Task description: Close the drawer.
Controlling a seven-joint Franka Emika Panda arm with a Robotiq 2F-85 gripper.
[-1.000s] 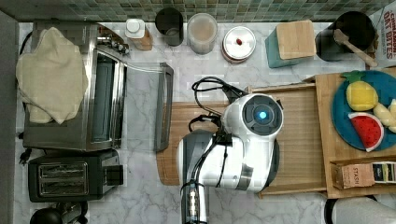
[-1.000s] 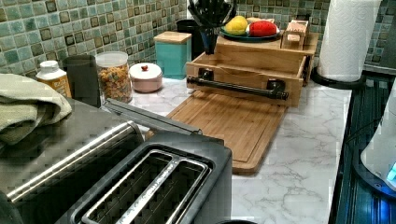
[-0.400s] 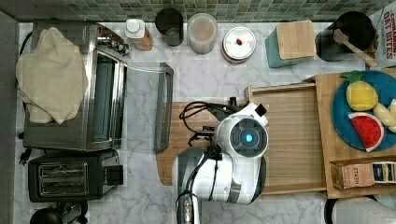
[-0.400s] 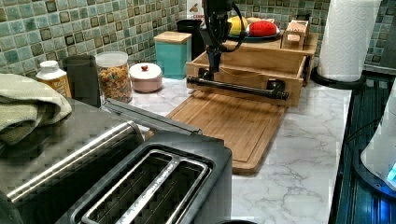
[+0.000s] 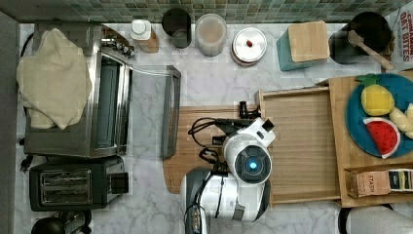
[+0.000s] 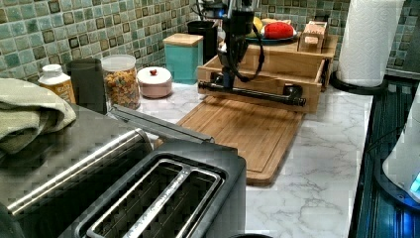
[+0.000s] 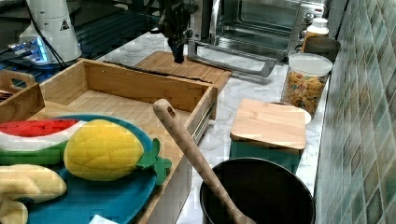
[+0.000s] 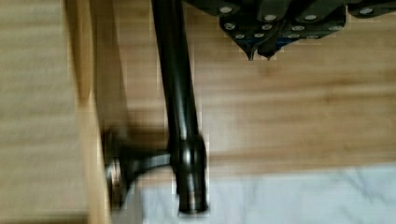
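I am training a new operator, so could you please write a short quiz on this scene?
1. True or false: the wide light-brown bamboo drawer is fully shut.
2. What lies in front of its black bar handle? A) a flat wooden cutting board B) a towel C) a plate
3. Fill in: the gripper hangs on the handle's ___ side (drawer or board).
Key: 1 false; 2 A; 3 board.

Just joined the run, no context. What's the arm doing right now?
The arm's gripper is down at the drawer's black bar handle, on the cutting-board side of the drawer front. In the wrist view the fingertips look pinched together beside the handle rather than around it. The drawer is pulled well out of its wooden box, empty inside. Looks set up to push it shut, though no push is evident yet.
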